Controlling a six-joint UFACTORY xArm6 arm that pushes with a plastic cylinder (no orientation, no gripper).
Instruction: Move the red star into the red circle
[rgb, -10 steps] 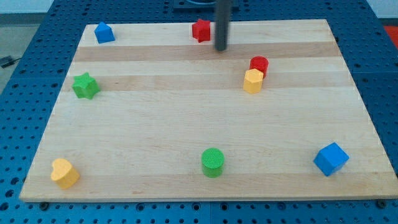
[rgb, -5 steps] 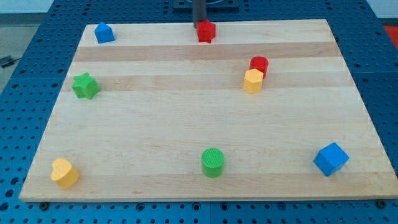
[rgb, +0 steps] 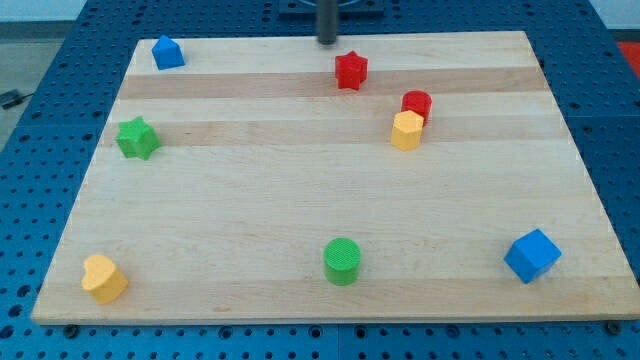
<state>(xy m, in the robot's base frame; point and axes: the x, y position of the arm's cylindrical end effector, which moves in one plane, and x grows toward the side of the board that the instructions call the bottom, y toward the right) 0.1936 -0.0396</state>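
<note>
The red star (rgb: 351, 70) lies on the wooden board near the view's top, a little right of centre. The red circle (rgb: 417, 103) is a short red cylinder to the star's lower right, touching a yellow hexagon block (rgb: 407, 130) just below it. My tip (rgb: 327, 41) is at the board's top edge, a short way above and left of the red star, not touching it.
A blue house-shaped block (rgb: 167, 52) sits top left. A green star (rgb: 137, 137) is at the left. A yellow heart (rgb: 103, 278) is bottom left. A green cylinder (rgb: 343, 261) is bottom centre. A blue cube (rgb: 531, 255) is bottom right.
The red star slid down and to the right, from the top edge toward the red circle. My tip went from right of the star to behind it at the top edge.
</note>
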